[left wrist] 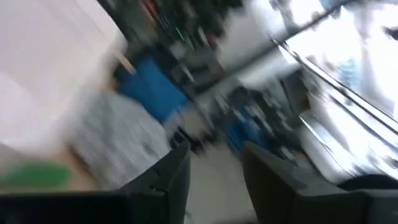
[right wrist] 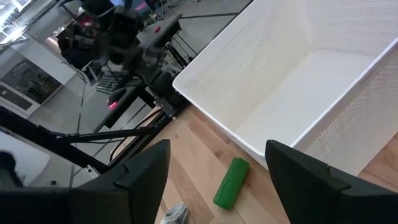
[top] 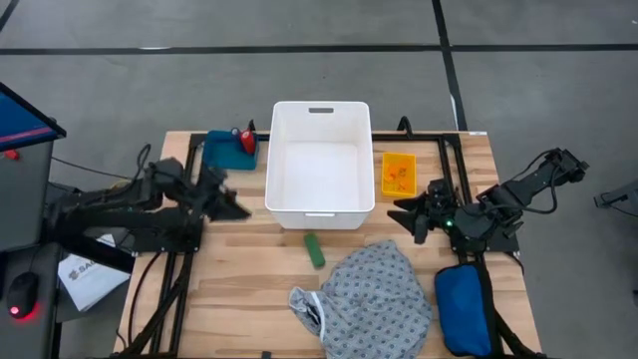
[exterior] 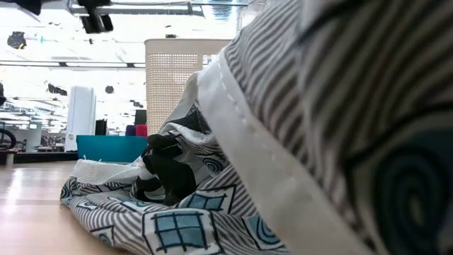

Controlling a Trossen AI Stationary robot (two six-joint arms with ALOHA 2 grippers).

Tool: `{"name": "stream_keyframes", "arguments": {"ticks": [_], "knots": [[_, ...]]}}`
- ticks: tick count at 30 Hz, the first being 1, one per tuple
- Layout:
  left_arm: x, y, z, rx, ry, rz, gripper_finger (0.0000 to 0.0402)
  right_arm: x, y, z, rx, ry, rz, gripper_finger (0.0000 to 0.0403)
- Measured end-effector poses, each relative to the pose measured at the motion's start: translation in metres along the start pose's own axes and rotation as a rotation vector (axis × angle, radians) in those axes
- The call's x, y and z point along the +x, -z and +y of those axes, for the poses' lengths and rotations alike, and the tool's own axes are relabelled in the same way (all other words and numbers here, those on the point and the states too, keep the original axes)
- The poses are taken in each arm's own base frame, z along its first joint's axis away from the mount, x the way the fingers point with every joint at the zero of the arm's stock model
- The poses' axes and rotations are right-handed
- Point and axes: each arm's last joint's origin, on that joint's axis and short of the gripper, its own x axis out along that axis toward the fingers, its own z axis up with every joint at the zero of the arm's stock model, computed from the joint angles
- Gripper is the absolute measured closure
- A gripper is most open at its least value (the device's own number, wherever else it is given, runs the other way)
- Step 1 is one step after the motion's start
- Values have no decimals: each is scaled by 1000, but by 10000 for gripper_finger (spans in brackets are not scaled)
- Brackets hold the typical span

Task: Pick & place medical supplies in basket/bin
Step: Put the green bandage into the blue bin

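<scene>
Picking has not begun: white bin (top: 320,165) is empty. Left gripper (top: 231,204), jaws apart, beside bin; right gripper (top: 411,211), jaws apart, should reach green piece (top: 315,249).

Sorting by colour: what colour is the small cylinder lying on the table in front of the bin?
Green: the small cylinder shows best in the right wrist view.
</scene>
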Motion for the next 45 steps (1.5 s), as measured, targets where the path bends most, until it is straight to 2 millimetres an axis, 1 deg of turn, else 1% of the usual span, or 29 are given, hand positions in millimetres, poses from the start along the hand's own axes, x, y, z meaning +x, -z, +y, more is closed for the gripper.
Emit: {"name": "stream_keyframes", "arguments": {"ticks": [3,6,8,10,14,16,18,22,25,27,30,33,37,41,43,45], "knots": [[7,17,-11,-64,77,131,279,-1,1,1,-6,-6,5,143],[14,34,-20,-125,101,216,286,-2,2,2,-10,-15,11,143],[20,45,-23,-171,89,267,288,-3,2,2,-7,-17,13,143],[25,60,-24,-223,37,336,286,-3,3,2,-7,-21,15,143],[35,94,-30,-316,-55,474,265,-3,2,3,1,-27,12,143],[41,113,-36,-351,-65,525,245,-3,2,3,1,-27,11,143],[47,133,-43,-374,-72,541,222,-3,2,3,1,-27,11,143],[57,174,-53,-431,-106,465,177,-4,3,4,-1,-35,16,143],[65,202,-56,-455,-127,377,152,-6,5,5,0,-47,24,143],[75,216,-63,-431,-136,304,146,-7,6,6,-3,-55,30,143],[94,230,-72,-349,-158,225,150,-9,7,7,-3,-66,38,143],[112,242,-69,-295,-223,122,166,-11,8,8,9,-75,46,143],[138,250,-67,-265,-281,-11,186,-13,10,9,6,-92,56,143],[171,255,-61,-239,-341,-59,197,-14,11,10,7,-99,61,143],[187,255,-54,-218,-388,-86,200,-14,11,10,7,-105,69,143],[199,254,-46,-235,-428,-173,201,-14,11,11,-7,-117,82,143]]}}
